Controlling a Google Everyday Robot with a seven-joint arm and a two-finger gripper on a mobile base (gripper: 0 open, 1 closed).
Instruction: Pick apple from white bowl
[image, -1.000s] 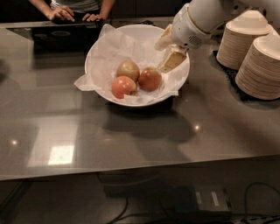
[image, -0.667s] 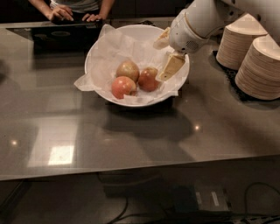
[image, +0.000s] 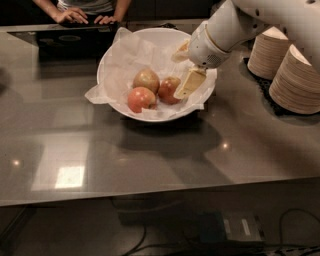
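Note:
The white bowl (image: 112, 57), lined with crinkled white paper, stands at the back middle of the grey table. Three apples lie in it: the deep red apple (image: 169, 90) on the right, a paler pink-red apple (image: 141, 99) in front and a yellow-tan apple (image: 146, 79) behind. My gripper (image: 184, 67) reaches into the bowl from the right on the white arm. It is open, and its near cream finger (image: 189, 82) is right beside the deep red apple, at its right side. The far finger (image: 180, 51) is over the back of the bowl. Nothing is held.
Two stacks of small beige disposable bowls (image: 298, 75) stand on a dark mat at the right, under the arm. A person's hands (image: 75, 15) rest at the far edge by a dark flat device (image: 65, 40). The table's front edge (image: 150, 195) runs across the lower frame.
The gripper has moved slightly left and down inside the bowl, bringing its near finger closer to the deep red apple. The apples and bowl have not moved.

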